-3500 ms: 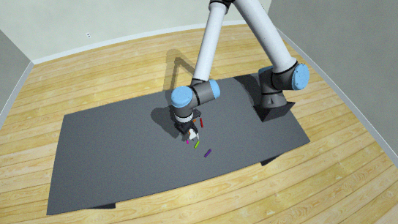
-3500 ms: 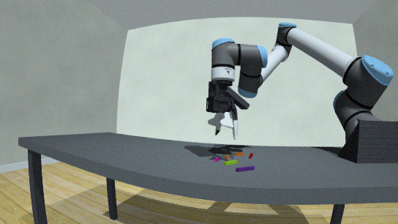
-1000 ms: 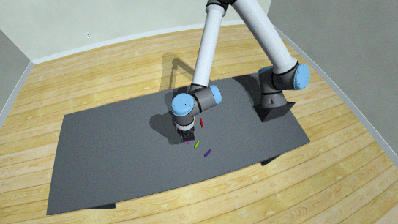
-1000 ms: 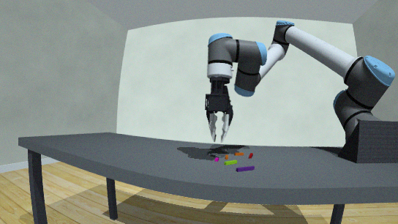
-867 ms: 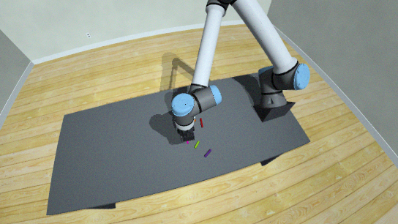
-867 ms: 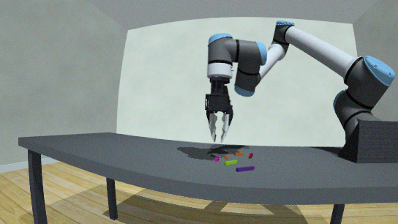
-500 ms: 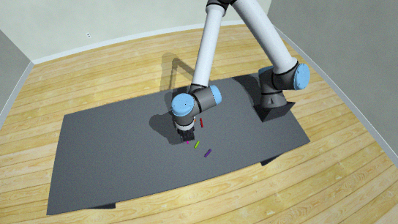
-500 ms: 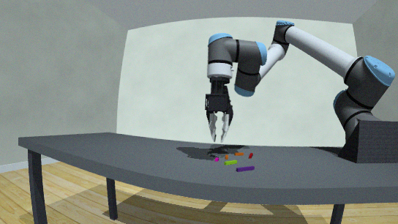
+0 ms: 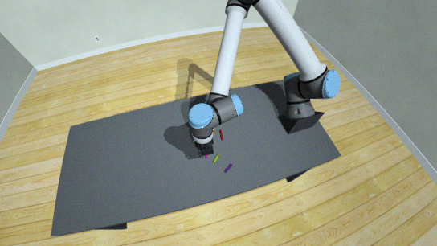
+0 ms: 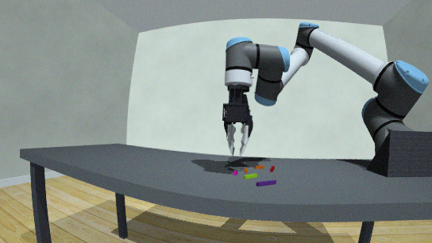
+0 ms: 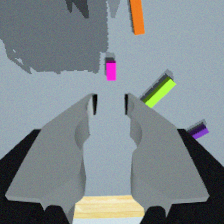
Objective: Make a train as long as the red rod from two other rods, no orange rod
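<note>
Two rods wanted: lime rod [image 9: 216, 158] [image 10: 250, 176] [image 11: 161, 92] and magenta rod [image 9: 206, 157] [image 10: 235, 172] [image 11: 111, 71], because five and two make seven.
Place of these rods: both lie apart on the table [image 9: 120, 173] [image 10: 159, 179], well inside all edges; no train is made.
Gripper [image 9: 206, 154] [image 10: 237, 155] [image 11: 111, 95]: raised above the table, its fingers slightly open; nothing is held.
Red rod [image 9: 221, 134] [image 10: 272, 168]: farther from the long edge under the purple rod [image 9: 228, 168] [image 10: 266, 183] [image 11: 200, 131]; to be left as measure.
Orange rods: one [image 9: 214, 131] [image 10: 259, 167] beside the red, another [image 10: 245, 170] [image 11: 137, 17] behind the magenta; both are forbidden.
Finger risk: the magenta could be struck from above, if the narrow gap is not widened or centred before descent.
Joining risk: by a crooked grasp or hard push, the line could be bent or the lime shifted.
Spacing risk: the train could be spoiled, if built too near other rods.

Jaws now turned and pointing straight down, instead of tilted as earlier.
</note>
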Controlling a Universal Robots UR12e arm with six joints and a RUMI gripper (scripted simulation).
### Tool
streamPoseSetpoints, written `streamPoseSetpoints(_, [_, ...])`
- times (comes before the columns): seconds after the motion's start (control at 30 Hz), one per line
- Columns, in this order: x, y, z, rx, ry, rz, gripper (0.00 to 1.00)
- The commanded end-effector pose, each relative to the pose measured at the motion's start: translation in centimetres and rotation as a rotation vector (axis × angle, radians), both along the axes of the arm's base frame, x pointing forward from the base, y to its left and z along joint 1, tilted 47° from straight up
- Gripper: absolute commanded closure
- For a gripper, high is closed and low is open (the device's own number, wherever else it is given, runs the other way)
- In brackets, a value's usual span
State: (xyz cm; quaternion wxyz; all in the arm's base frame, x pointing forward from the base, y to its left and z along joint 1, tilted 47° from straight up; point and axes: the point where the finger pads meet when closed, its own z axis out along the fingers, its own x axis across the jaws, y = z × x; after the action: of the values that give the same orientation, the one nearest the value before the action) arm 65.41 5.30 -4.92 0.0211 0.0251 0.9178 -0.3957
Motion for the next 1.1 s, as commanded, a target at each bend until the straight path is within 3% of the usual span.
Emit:
streamPoseSetpoints(0.0, [0.0,-0.2,-0.2,0.000,-0.001,0.001,0.86])
streamPoseSetpoints(1.07, [0.1,-3.1,-2.9,0.000,-0.001,0.001,0.86])
